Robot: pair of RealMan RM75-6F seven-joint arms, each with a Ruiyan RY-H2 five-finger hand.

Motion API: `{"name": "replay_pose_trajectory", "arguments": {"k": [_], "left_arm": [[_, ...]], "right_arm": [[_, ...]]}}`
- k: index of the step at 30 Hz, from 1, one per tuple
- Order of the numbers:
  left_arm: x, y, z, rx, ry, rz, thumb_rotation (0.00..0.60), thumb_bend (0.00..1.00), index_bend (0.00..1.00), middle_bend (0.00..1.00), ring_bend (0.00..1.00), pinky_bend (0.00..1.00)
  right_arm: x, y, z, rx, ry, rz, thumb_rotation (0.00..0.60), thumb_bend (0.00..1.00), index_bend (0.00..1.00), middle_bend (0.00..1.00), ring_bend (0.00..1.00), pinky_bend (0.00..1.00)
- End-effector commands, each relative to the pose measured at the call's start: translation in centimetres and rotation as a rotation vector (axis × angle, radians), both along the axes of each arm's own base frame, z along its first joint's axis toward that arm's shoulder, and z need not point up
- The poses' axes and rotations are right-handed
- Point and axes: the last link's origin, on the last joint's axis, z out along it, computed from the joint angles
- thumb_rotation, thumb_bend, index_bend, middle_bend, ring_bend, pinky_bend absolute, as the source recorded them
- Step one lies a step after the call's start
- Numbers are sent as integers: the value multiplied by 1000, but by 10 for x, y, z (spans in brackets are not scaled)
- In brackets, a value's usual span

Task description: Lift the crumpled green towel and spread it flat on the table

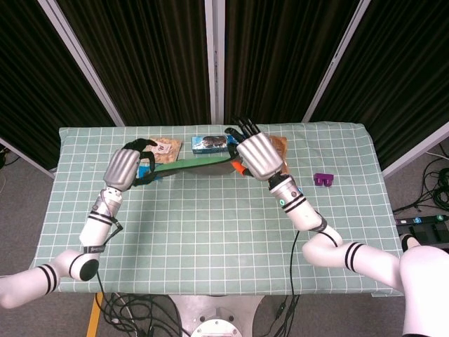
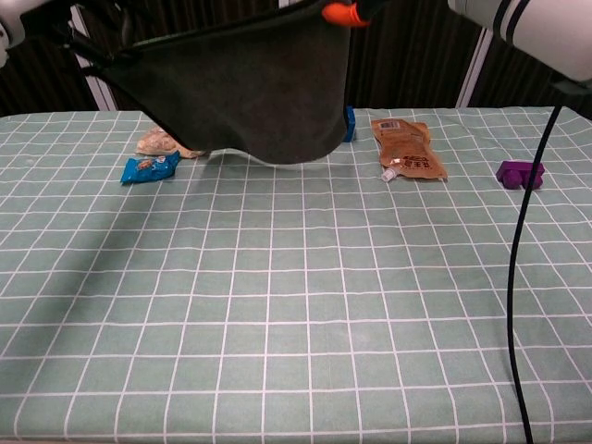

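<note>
Gripping towel (image 2: 250, 92) corners aloft: left hand (image 1: 123, 166), right hand (image 1: 257, 155).

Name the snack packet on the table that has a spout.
The brown pouch, lying far right of the packets beside the hanging green towel: it alone ends in a small white spout; the others are flat sealed wrappers.

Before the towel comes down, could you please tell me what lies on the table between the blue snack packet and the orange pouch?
In the chest view, a blue box between blue snack packet and orange pouch; the green towel hangs in front of it, off the table.
</note>
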Motion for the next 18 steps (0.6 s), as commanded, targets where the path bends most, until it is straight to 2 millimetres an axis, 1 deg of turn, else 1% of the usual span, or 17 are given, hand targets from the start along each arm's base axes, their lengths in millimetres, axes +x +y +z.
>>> {"name": "replay_pose_trajectory", "arguments": {"k": [1,6,9,12,18], "left_arm": [[-10,-26,-23,-65,46,-29,600,448,782,378,230,285],[-18,-57,-48,-146,64,-66,600,448,782,378,230,285],[-21,-73,-60,-190,91,-98,600,446,781,378,230,285],[-23,-86,-71,-227,122,-127,600,445,779,378,230,285],[-26,-101,-88,-270,155,-143,600,444,771,378,230,285]], "right_arm": [[-18,15,-23,55,55,4,573,325,650,222,0,0],[-35,34,-42,110,70,-6,571,326,650,222,0,0],[-44,46,-49,133,85,-2,564,328,647,222,0,0],[-53,56,-56,158,104,-5,570,326,640,222,0,0],[-68,75,-68,195,143,-12,549,323,606,217,0,0]]}}
